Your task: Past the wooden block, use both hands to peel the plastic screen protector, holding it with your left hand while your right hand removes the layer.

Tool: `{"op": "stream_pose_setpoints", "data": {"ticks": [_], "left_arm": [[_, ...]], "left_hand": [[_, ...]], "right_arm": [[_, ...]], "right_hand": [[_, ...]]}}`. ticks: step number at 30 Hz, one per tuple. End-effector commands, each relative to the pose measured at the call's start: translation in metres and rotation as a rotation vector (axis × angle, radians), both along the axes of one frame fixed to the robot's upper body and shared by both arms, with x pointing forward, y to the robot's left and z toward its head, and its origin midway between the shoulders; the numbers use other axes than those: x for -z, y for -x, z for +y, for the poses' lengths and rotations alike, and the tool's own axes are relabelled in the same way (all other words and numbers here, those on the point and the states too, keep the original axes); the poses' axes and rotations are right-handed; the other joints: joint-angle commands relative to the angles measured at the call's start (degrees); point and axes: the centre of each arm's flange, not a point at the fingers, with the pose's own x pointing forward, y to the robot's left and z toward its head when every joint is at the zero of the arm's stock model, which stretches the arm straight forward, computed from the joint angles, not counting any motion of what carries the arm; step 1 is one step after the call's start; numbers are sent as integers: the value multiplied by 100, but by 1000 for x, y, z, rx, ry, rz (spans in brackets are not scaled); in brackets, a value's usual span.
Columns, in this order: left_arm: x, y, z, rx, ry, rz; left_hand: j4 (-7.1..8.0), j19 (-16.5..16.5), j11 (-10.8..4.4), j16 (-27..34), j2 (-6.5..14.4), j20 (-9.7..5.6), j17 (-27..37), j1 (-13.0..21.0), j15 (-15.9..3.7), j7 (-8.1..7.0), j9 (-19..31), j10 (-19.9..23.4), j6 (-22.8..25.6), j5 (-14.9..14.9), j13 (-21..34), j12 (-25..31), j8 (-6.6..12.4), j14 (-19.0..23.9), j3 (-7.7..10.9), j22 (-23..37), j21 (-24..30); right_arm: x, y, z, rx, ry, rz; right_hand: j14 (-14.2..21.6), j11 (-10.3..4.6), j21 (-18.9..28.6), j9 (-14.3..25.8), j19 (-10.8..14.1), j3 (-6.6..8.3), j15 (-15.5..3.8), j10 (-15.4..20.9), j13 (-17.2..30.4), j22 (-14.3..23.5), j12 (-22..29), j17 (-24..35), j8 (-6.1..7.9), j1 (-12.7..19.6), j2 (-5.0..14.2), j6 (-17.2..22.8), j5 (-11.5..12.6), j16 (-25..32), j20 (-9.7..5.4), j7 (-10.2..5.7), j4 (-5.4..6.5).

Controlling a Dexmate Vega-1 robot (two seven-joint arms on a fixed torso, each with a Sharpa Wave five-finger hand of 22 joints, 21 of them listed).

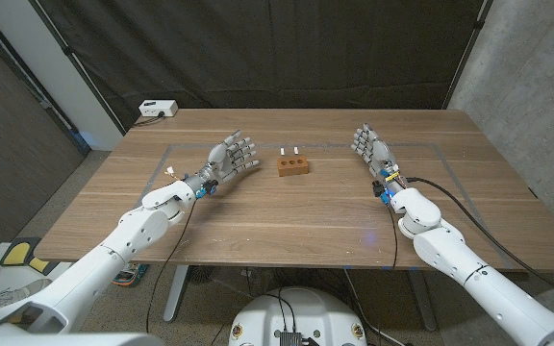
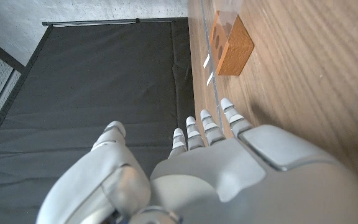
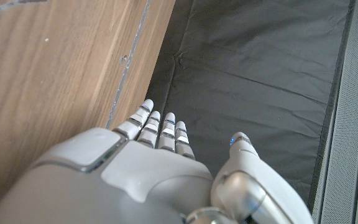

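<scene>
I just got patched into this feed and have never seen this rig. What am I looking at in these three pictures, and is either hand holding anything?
It is a two-armed robot at a wooden table. The wide picture comes from its head, looking down; the other two come from cameras on each wrist, looking along the palm of that hand. The left hand and the right hand are both open, fingers apart, holding nothing. Between them lies a wooden block with holes in its top. Just past it sit two small pale tabs, likely on the clear screen protector, too faint to make out.
</scene>
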Motion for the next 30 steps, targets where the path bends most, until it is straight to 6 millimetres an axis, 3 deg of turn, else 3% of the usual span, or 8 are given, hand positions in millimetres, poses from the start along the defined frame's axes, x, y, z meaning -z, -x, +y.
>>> {"op": "stream_pose_setpoints", "data": {"ticks": [1,3,7,9,12,20,30], "left_arm": [[5,7,-3,63,6,105],[5,8,-3,66,9,123],[7,9,-5,83,39,158],[8,8,-5,95,49,173],[10,8,-5,106,61,190],[15,7,-8,145,109,259],[15,4,-14,168,118,325]], "left_hand": [[-70,142,84,0,7,-34,-20,116,96,70,26,5,67,31,-5,-33,59,5,22,10,71],[-122,309,184,-1,-15,-184,-56,190,244,142,37,33,166,23,-11,-27,98,41,27,-12,126],[-192,541,237,20,-63,-328,-97,282,308,241,50,156,313,6,-19,16,157,171,22,-49,194],[-238,656,276,24,-88,-386,-120,348,281,421,55,285,419,-5,-26,63,194,263,21,-76,220],[-266,776,284,32,-96,-438,-134,394,258,546,56,381,534,-10,-32,97,231,358,21,-97,249],[-305,1065,292,53,-99,-460,-149,462,218,729,56,529,740,-20,-45,145,292,579,20,-129,324],[-330,1076,330,-6,-79,-445,-154,518,215,783,52,541,639,-18,-52,147,236,511,37,-142,306]], "right_arm": [[9,14,10,-7,0,-9],[10,15,11,-10,-3,-6],[11,15,12,-10,2,-7],[11,16,12,-12,-1,-6],[12,16,13,-13,1,-3],[15,16,14,-11,-2,-2],[15,14,12,-10,-1,-10]], "right_hand": [[39,-23,-14,26,62,13,8,46,4,19,25,14,21,89,-1,35,13,7,13,-4,-30],[40,-22,-15,26,65,13,9,48,4,19,26,14,20,91,-2,34,13,7,11,-4,-31],[41,-18,-19,26,66,11,10,51,4,19,26,16,20,93,-6,35,11,7,14,-4,-35],[43,-20,-20,26,66,10,10,50,4,20,26,16,19,94,-6,34,11,8,14,-4,-37],[41,-19,-23,26,65,9,10,51,5,20,26,17,19,95,-7,36,10,7,16,-6,-38],[45,-14,-30,26,67,4,13,61,5,21,28,20,17,94,-8,36,7,9,17,-11,-40],[43,-17,-39,27,68,-5,17,62,5,22,27,24,14,87,-11,34,4,9,19,-12,-39]]}}
